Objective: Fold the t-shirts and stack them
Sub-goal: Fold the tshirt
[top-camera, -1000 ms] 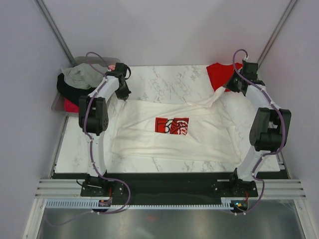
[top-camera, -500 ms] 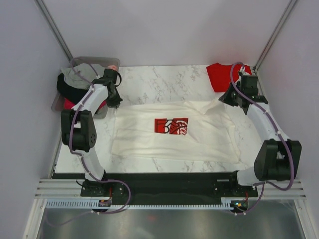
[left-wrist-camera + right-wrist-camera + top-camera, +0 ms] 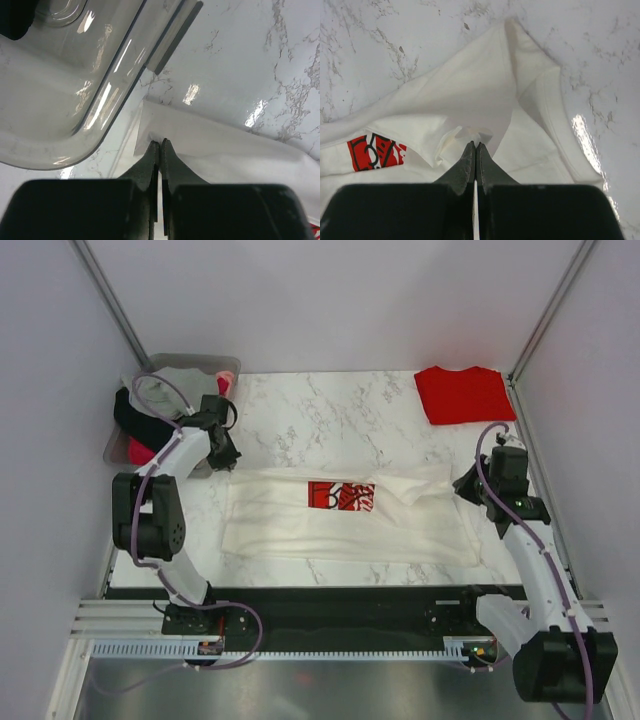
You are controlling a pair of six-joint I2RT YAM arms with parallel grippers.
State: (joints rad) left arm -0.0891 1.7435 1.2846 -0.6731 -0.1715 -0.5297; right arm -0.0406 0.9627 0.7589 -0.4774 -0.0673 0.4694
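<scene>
Far edge of cream tee [image 3: 400, 530] drawn nearer, long axis left-right

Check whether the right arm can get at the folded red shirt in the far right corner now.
Probably not yet: the right end effector is shut on a pinch of the white shirt and would drag it along. Once it lets go, the bare table up to the red shirt looks free.

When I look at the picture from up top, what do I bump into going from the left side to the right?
First the bin of clothes → left gripper → cream-white t-shirt → right gripper.
</scene>
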